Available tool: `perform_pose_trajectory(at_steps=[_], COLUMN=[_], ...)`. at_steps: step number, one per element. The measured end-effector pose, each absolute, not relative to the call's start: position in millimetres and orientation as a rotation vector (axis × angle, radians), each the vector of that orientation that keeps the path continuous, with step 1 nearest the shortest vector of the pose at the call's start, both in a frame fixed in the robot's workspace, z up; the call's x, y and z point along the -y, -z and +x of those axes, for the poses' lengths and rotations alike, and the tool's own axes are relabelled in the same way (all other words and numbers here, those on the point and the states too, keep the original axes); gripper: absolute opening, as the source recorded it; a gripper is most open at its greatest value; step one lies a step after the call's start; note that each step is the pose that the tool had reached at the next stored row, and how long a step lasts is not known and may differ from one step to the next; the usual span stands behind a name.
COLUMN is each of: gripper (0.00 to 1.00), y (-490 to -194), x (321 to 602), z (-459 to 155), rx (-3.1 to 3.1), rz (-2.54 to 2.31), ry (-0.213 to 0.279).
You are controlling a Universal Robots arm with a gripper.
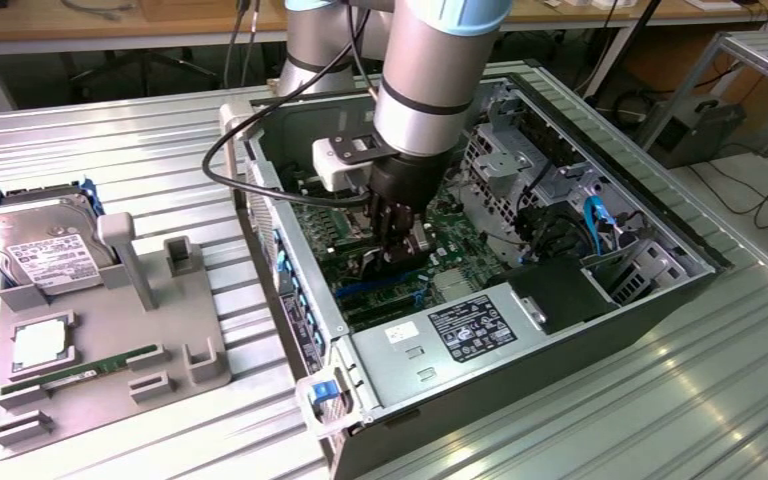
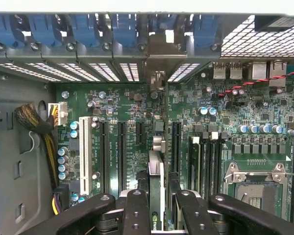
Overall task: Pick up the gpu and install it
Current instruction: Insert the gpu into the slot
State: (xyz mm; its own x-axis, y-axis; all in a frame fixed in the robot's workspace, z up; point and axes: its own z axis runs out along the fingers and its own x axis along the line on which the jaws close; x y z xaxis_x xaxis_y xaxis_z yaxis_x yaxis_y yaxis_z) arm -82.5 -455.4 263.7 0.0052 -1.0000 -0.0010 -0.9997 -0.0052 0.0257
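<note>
Motherboard (image 2: 132,112) slots flank gpu (image 2: 156,196) in jaws.

The arm (image 1: 424,80) reaches straight down into the open computer case (image 1: 651,270), wrist vertical. Its gripper (image 1: 398,262) sits low over the motherboard (image 2: 122,103), fingers (image 2: 137,210) clamped on the gpu (image 2: 157,196), which is held edge-on.

No readable text on labels
</note>
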Motion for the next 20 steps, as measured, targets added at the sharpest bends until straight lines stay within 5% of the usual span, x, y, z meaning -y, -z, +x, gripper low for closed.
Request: perform_pose_trajectory(at_steps=[20], gripper=[0.26], y=[-256.9], x=[451.1], z=[-85.1], rx=[2.205], rz=[2.209], ry=[0.026])
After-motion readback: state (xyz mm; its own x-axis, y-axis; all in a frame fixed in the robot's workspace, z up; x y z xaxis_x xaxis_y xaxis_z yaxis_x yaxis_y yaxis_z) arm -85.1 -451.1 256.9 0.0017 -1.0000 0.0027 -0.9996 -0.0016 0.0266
